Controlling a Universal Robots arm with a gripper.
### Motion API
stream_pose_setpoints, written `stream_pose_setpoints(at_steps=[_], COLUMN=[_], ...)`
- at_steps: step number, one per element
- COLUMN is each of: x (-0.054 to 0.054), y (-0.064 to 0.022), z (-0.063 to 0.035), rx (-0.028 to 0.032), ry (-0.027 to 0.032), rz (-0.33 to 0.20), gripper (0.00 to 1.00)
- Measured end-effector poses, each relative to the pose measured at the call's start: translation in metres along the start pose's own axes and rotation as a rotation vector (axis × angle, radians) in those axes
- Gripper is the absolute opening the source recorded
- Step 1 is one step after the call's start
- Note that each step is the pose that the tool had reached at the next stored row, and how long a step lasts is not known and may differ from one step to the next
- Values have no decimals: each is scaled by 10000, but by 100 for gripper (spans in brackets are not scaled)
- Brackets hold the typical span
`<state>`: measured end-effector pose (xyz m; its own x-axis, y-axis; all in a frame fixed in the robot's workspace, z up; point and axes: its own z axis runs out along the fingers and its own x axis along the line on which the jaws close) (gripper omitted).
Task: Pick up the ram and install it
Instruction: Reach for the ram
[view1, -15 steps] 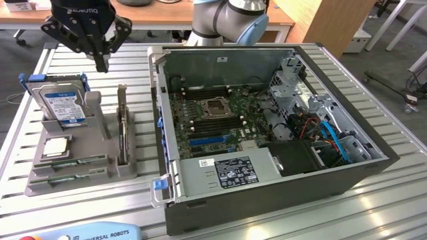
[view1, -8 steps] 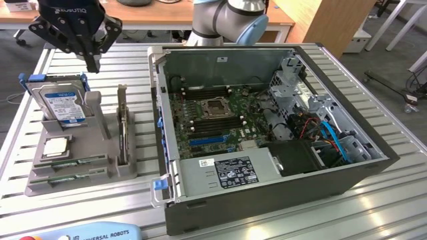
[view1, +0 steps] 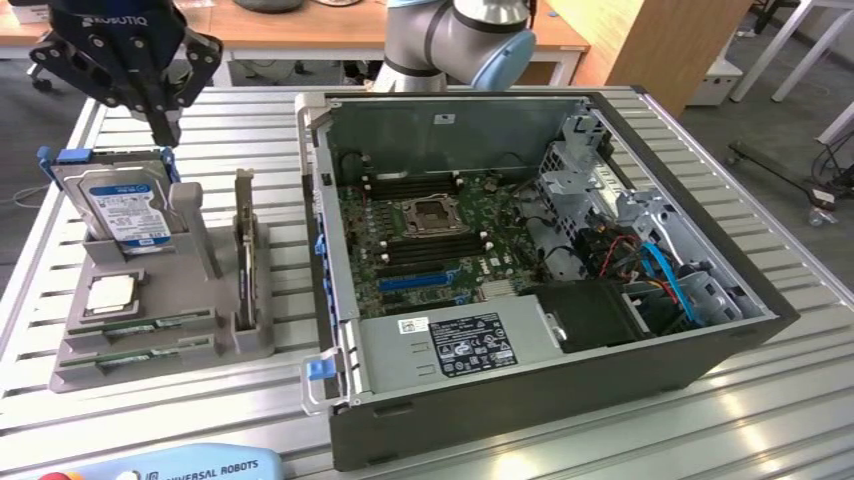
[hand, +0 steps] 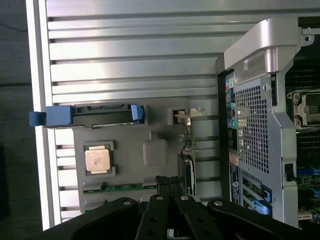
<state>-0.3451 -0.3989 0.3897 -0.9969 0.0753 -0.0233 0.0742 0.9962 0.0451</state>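
Observation:
The ram (view1: 144, 324) is a narrow green stick lying in a slot at the front of the grey parts holder (view1: 200, 345); a second green stick (view1: 134, 353) lies just in front of it. The wrist view shows a green ram stick (hand: 125, 187) along the holder's edge. My gripper (view1: 163, 128) hangs above the back of the holder, over the hard drive (view1: 127, 205), well clear of the ram. Its fingers (hand: 163, 182) are pressed together with nothing between them. The open computer case (view1: 694, 350) lies to the exterior view's right, with dark memory slots (view1: 414, 185) on its motherboard.
A square silver processor (view1: 110, 292) sits on the holder, and an expansion card (view1: 244, 255) stands on edge at its side. The processor socket (view1: 430, 215), drive cage (view1: 587, 180) and power supply (view1: 454, 345) fill the case. A teach pendant (view1: 174, 467) lies at the table's front edge.

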Motion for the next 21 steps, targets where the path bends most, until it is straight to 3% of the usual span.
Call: stream_pose_setpoints(at_steps=[17,21], x=[325,357], y=[-24,-27], z=[-5,-6], rx=[0,0], ry=[0,0], rz=[0,-2], gripper=[10,10])
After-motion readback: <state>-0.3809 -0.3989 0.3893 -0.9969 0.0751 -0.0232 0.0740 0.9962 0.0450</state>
